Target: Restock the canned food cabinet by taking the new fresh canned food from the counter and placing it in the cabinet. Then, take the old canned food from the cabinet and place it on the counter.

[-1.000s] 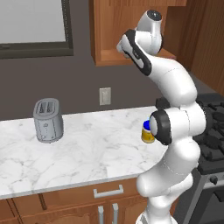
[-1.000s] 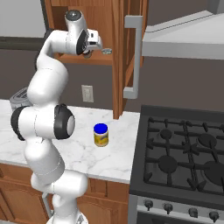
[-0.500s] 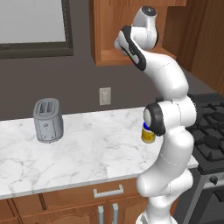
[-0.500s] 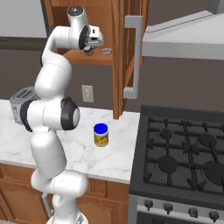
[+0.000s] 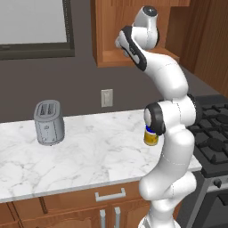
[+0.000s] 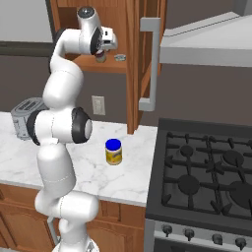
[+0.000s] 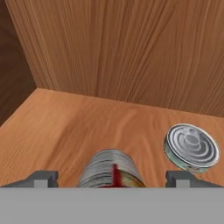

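Up in the reddish-brown cabinet (image 6: 66,10), my gripper (image 6: 104,48) is just above the shelf board (image 7: 65,127). In the hand view the red-and-white new can (image 7: 111,168) stands on the shelf between the fingertips (image 7: 43,178), and there is a gap on each side, so the gripper (image 7: 112,177) is open around it. The can (image 6: 101,57) also appears in the right base view, right under the hand. The old flat silvery tin (image 7: 191,146) lies on the same shelf to the can's right, apart from it (image 6: 119,57). The white marble counter (image 5: 98,147) runs below.
A yellow jar with a blue lid (image 6: 113,151) stands on the counter near the stove (image 6: 206,172). A grey toaster (image 5: 49,122) sits at the counter's left. The cabinet's open door with its metal handle (image 6: 150,64) hangs right of the hand.
The arm's elbow and lower links have swung a little to the left and straightened. The hand has stayed at the cabinet shelf by the red can.
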Available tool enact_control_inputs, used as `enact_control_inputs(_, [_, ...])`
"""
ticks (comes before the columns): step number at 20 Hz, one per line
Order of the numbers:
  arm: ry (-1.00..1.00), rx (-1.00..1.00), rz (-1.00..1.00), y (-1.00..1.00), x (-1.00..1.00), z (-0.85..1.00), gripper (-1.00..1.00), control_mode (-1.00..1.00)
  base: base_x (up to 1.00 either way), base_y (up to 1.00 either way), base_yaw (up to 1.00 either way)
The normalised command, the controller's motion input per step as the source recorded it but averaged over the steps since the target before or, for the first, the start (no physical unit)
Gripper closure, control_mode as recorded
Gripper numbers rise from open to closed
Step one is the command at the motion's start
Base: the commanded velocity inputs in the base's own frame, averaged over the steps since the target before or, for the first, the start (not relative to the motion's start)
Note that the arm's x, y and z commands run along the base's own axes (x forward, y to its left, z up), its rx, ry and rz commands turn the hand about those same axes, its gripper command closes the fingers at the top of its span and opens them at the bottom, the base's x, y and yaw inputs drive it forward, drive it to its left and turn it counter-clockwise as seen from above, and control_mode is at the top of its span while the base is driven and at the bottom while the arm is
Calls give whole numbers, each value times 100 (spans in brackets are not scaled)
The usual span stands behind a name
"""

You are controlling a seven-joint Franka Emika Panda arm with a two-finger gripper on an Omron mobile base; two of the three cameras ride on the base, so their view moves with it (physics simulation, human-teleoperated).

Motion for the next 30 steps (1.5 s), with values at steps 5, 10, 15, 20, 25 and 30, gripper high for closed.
enact_control_inputs(5, [-8, 0, 0, 0, 26, 0, -100, -100, 0, 0, 0])
enact_control_inputs(10, [-10, 0, 0, 0, 5, 0, -100, -100, 0, 0, 0])
enact_control_inputs(15, [-14, 0, 0, 0, -7, 9, -100, -100, 0, 0, 0])
enact_control_inputs(20, [-28, 0, 0, 0, -27, 7, -100, -100, 0, 0, 0])
enact_control_inputs(25, [-26, 0, -1, -5, -55, 17, -100, -100, 0, 0, 0])
enact_control_inputs(30, [-1, 3, -10, -75, -100, 0, -100, -100, 0, 0, 0])
